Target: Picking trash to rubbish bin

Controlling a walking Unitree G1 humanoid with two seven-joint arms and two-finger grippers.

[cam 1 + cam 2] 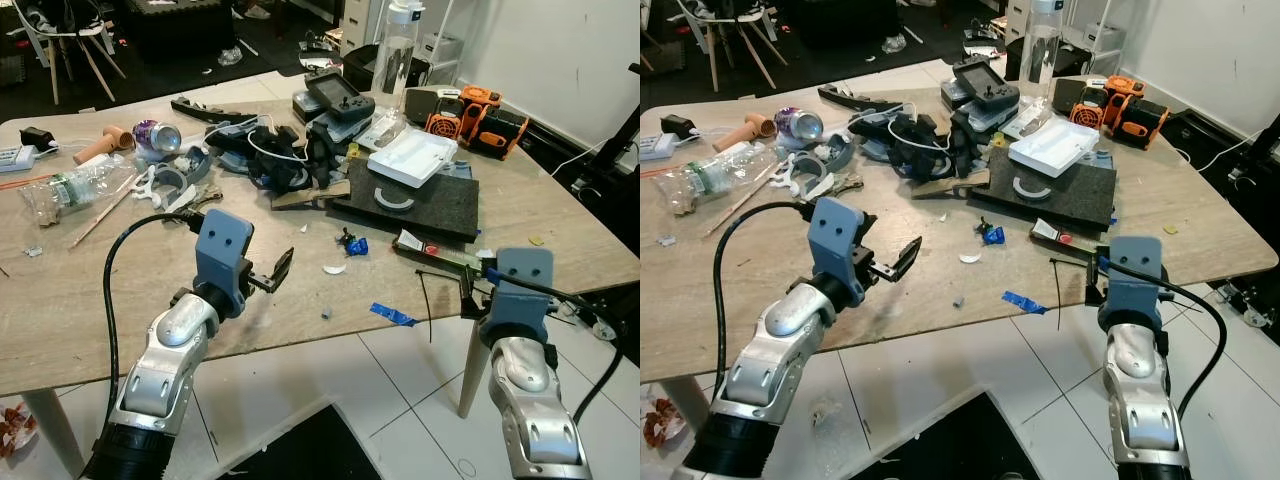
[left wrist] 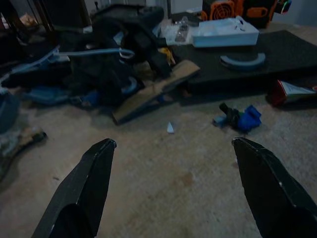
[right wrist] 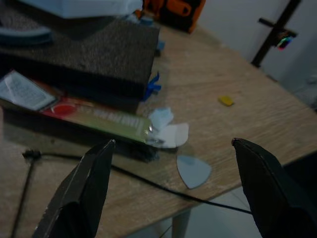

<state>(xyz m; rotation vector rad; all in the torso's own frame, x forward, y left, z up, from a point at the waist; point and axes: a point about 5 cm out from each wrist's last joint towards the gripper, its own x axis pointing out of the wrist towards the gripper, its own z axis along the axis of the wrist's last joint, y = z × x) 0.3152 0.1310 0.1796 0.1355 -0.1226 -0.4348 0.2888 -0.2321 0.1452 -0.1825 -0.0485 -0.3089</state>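
Trash lies scattered on the wooden table (image 1: 60,300). A small white scrap (image 1: 333,268) rests just ahead of the left gripper (image 1: 272,272), with a blue-and-black fragment (image 1: 352,243) beyond it and a blue tape strip (image 1: 392,314) near the table's front edge. The left gripper hovers low over the tabletop, fingers spread, grasping nothing. At the right corner, a flattened tube wrapper (image 3: 94,119), pale paper bits (image 3: 168,130) and a black cable tie (image 3: 148,183) lie between and just ahead of the right gripper (image 3: 171,186), whose fingers are likewise spread and empty. A crushed plastic bottle (image 1: 75,188) and a soda can (image 1: 157,137) lie far left.

orange fan (image 1: 447,123), handheld controller (image 1: 339,95), dark foam block (image 1: 420,200)
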